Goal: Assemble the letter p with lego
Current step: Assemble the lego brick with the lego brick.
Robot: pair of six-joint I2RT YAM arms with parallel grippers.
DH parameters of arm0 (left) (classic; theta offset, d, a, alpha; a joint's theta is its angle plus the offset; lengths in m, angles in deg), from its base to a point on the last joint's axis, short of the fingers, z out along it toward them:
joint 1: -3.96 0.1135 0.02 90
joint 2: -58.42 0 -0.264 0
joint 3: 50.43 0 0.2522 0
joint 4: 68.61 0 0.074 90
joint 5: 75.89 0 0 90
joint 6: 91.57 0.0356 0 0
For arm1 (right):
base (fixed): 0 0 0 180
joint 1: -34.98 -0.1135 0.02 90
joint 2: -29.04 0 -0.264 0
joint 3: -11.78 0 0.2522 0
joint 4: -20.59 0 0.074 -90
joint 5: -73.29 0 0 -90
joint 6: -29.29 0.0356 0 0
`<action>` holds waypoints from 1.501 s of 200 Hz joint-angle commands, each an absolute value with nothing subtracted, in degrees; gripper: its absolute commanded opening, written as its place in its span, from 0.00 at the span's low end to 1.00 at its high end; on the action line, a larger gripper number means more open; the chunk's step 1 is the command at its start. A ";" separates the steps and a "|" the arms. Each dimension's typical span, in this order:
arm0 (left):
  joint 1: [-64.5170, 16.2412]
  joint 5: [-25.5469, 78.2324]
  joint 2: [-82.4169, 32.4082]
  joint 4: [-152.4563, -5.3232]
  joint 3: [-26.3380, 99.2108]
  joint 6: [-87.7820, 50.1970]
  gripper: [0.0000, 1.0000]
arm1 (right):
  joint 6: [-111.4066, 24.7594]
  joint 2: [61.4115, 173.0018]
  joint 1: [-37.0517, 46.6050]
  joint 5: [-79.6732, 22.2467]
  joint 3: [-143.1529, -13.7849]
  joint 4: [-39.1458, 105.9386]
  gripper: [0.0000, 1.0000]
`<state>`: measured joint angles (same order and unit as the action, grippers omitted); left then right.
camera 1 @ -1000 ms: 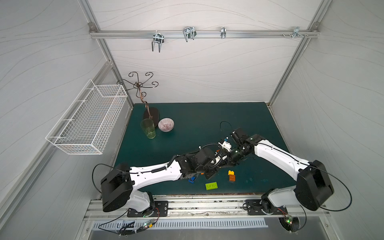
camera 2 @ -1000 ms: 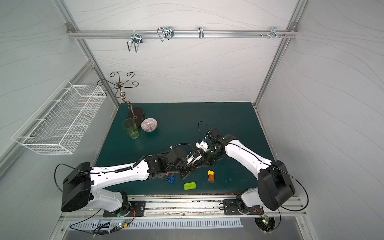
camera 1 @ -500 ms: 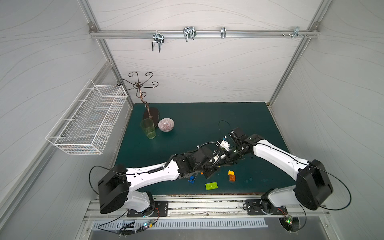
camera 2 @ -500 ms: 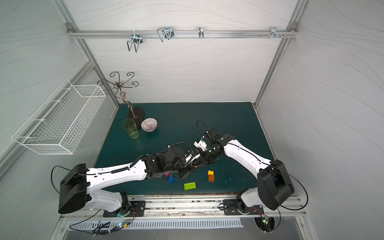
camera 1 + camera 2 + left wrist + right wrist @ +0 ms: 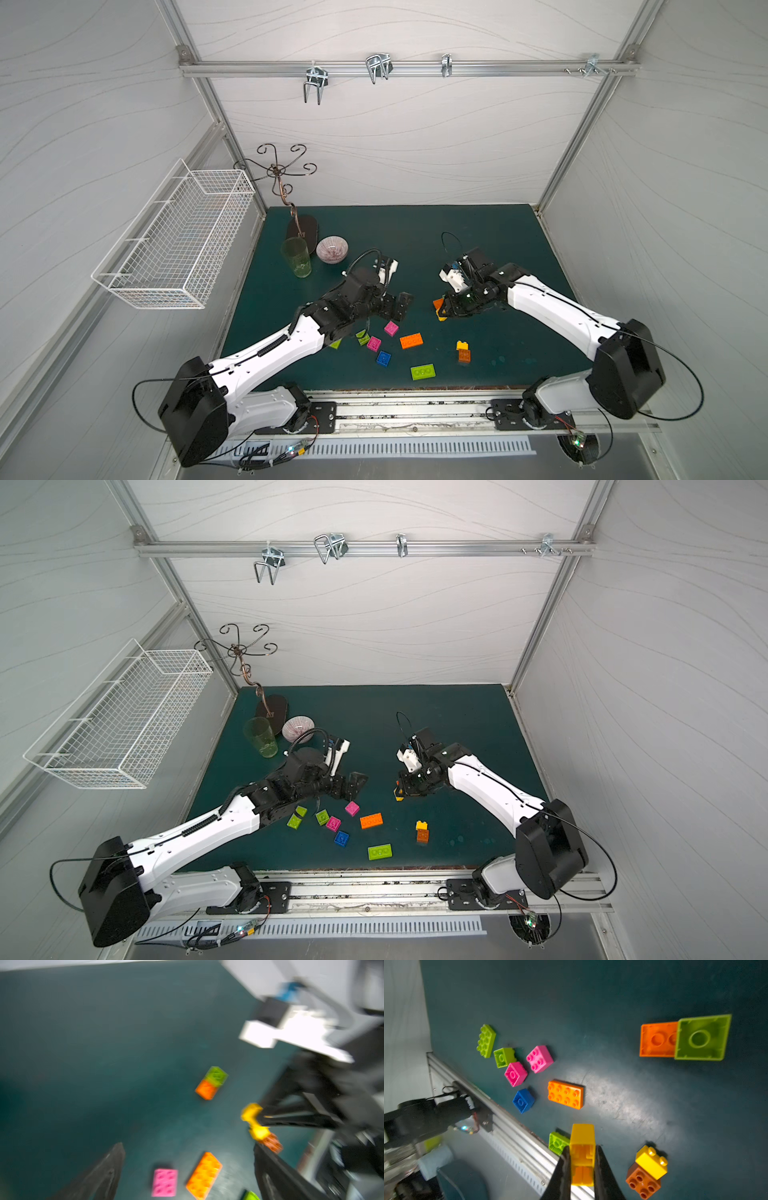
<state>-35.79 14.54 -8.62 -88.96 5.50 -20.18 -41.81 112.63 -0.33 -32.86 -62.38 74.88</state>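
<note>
My right gripper (image 5: pixel 582 1148) is shut on a yellow lego brick (image 5: pixel 582 1136), held just above the mat; in both top views the gripper (image 5: pixel 442 311) (image 5: pixel 398 791) is right of centre. An orange-and-lime joined piece (image 5: pixel 685 1039) lies on the mat close by. My left gripper (image 5: pixel 397 306) (image 5: pixel 188 1145) stands open and empty, left of the right one, above a magenta brick (image 5: pixel 165 1182) and an orange oblong brick (image 5: pixel 411 340). Loose lego lies near the front: a second magenta (image 5: pixel 373 343), lime (image 5: pixel 362 336), blue (image 5: pixel 383 358), a lime oblong (image 5: pixel 423 371), and a yellow brick on a brown-orange one (image 5: pixel 463 351).
At the back left stand a green glass (image 5: pixel 297 257), a small patterned bowl (image 5: pixel 331 249) and a metal hook stand (image 5: pixel 302 228). A white wire basket (image 5: pixel 178 241) hangs on the left wall. The aluminium rail (image 5: pixel 415 409) runs along the mat's front edge.
My left gripper has opened and drawn back to the left, away from the right gripper that it was up against. The right gripper stays shut on the yellow brick.
</note>
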 commanded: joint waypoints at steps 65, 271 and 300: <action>-26.71 12.05 -9.31 -81.05 -2.02 -30.58 0.99 | -48.75 125.54 -4.38 -13.04 -68.45 69.74 0.00; -26.62 9.72 -6.66 -81.21 -3.10 -30.31 0.99 | -43.55 132.93 -6.07 -10.21 -70.83 71.07 0.00; -26.62 9.37 -6.38 -81.15 -3.25 -30.27 0.99 | -41.53 131.90 -6.21 -7.89 -72.71 73.98 0.00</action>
